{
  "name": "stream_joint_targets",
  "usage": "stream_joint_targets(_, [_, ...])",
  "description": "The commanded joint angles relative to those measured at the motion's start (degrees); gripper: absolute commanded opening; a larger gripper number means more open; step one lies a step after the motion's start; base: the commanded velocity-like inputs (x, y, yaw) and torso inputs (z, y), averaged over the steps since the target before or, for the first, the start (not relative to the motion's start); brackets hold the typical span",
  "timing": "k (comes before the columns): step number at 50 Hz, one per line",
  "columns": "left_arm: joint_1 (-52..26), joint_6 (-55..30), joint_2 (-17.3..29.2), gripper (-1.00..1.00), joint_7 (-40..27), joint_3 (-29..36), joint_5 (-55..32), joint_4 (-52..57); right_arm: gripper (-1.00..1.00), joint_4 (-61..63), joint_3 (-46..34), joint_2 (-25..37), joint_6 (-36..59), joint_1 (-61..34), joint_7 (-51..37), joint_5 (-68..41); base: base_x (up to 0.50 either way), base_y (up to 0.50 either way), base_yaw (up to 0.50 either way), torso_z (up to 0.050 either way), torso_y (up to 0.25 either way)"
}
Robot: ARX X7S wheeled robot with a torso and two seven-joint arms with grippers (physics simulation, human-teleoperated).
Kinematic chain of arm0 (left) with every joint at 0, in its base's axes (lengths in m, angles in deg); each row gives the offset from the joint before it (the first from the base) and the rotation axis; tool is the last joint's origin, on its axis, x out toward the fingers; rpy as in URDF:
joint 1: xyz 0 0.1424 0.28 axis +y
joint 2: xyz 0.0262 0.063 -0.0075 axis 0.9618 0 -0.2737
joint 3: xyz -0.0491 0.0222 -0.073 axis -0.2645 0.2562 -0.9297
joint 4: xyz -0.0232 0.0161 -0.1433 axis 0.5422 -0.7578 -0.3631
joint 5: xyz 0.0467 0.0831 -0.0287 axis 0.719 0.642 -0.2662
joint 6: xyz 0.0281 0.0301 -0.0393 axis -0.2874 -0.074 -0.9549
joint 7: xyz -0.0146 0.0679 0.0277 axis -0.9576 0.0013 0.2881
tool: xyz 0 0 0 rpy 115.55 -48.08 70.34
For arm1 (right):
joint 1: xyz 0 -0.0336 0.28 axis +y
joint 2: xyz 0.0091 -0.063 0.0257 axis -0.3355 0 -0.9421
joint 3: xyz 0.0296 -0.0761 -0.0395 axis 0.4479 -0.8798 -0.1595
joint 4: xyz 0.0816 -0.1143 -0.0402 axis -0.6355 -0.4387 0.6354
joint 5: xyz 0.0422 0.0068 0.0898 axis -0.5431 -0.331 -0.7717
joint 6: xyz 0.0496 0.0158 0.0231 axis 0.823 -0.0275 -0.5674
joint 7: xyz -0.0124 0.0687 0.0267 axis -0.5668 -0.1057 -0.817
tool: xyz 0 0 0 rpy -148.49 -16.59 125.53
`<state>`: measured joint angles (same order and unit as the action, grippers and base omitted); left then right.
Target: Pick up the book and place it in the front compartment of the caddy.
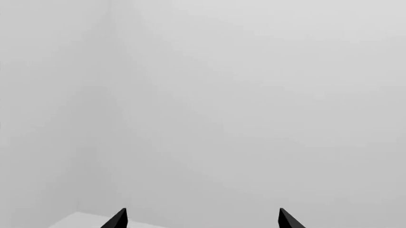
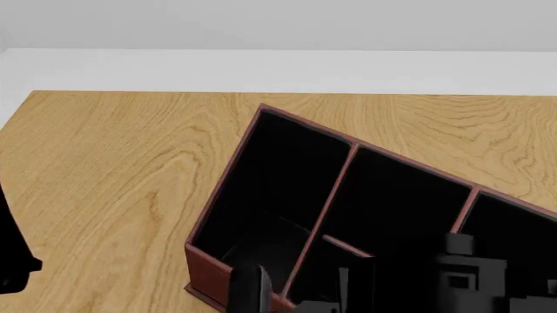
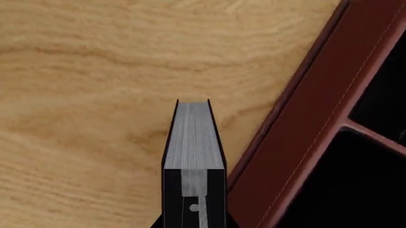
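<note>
The book (image 3: pixel 193 137) is black with a pale grey page edge facing the right wrist camera. My right gripper (image 3: pixel 194 211) is shut on it and holds it over the wooden table, just outside the outer wall of the caddy (image 3: pixel 317 118). In the head view the book (image 2: pixel 254 290) stands edge-on at the near corner of the dark red-brown caddy (image 2: pixel 228 166), whose black compartments are split by thin dividers. My left gripper (image 1: pixel 203 218) is open and empty, its two fingertips wide apart and facing a grey wall.
The wooden table (image 2: pixel 113 169) stretches left of and behind the caddy, ending at a white wall. Black parts of my right arm (image 2: pixel 466 274) overlap the caddy's near right. A black part of my left arm (image 2: pixel 13 261) shows at the left edge.
</note>
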<state>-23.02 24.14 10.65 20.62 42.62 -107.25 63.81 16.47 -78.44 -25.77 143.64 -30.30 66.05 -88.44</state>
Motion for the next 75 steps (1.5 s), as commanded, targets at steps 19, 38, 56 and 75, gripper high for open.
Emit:
stream_joint_targets(19, [0.5, 0.4, 0.9, 1.00, -0.8, -0.6, -0.8, 0.9, -1.00, -1.3, 13.0, 2.4, -7.0, -4.5, -1.7, -4.8, 0.00, 0.00, 0.00, 0.000, 0.000])
stream_joint_targets(38, [0.5, 1.0, 1.1, 1.00, -1.1, -0.3, -0.8, 0.7, -1.00, -7.0, 19.3, 0.4, -8.8, -12.0, -0.7, -3.7, 0.00, 0.00, 0.00, 0.000, 0.001])
stream_joint_targets(56, [0.5, 1.8, 1.2, 1.00, -1.3, -0.4, -1.1, 0.6, -1.00, -24.0, 18.2, -7.8, -9.1, -23.1, 11.1, 3.4, 0.00, 0.00, 0.00, 0.000, 0.001])
stream_joint_targets(75, [0.0, 1.4, 2.1, 1.00, -2.4, -1.4, -2.5, 2.0, -1.00, -40.5, 8.9, -15.4, -2.8, -34.2, 35.4, 20.5, 0.00, 0.00, 0.00, 0.000, 0.001])
